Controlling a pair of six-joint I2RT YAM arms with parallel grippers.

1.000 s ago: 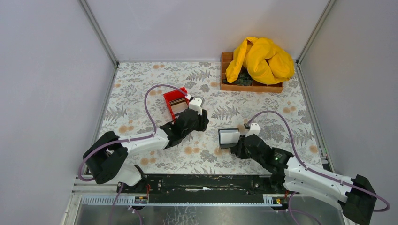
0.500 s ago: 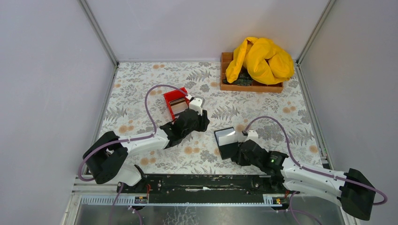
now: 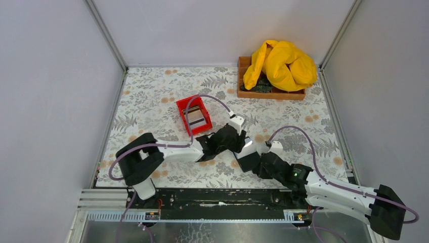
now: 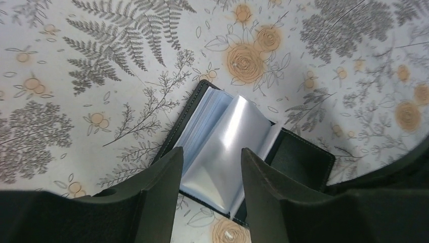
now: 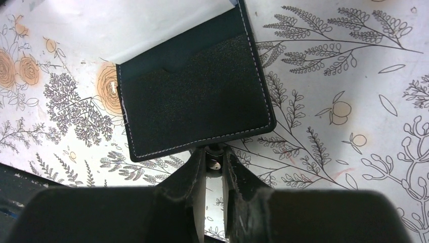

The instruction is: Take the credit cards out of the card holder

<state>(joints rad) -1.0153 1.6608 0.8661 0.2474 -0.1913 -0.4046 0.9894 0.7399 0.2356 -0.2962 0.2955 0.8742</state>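
1. The left gripper is about half open and grips nothing. It hangs over the open card holder, its two fingers on either side of the clear plastic sleeves.
2. A second ago this gripper was at the red bin. It has since swung toward 4 o'clock, to the middle of the floral table.
3. The right gripper is pressed nearly together. It pinches the near edge of the card holder's black flap, as it did in both earlier views.
4. A second ago the card holder was raised with its pale face showing. Half a second ago it had tipped over toward 7 o'clock. Now it lies low on the table, and in the top view the left gripper partly covers it.
5. The right arm drew back toward 6 o'clock in the first half second. It has barely shifted since.
6. With the left arm gone from it, the red bin is fully in sight at about 10 o'clock from the card holder. The credit cards lie inside it, grey and tan with a dark stripe.
7. The wooden tray with the yellow cloth is unchanged at 1 o'clock, by the far wall.
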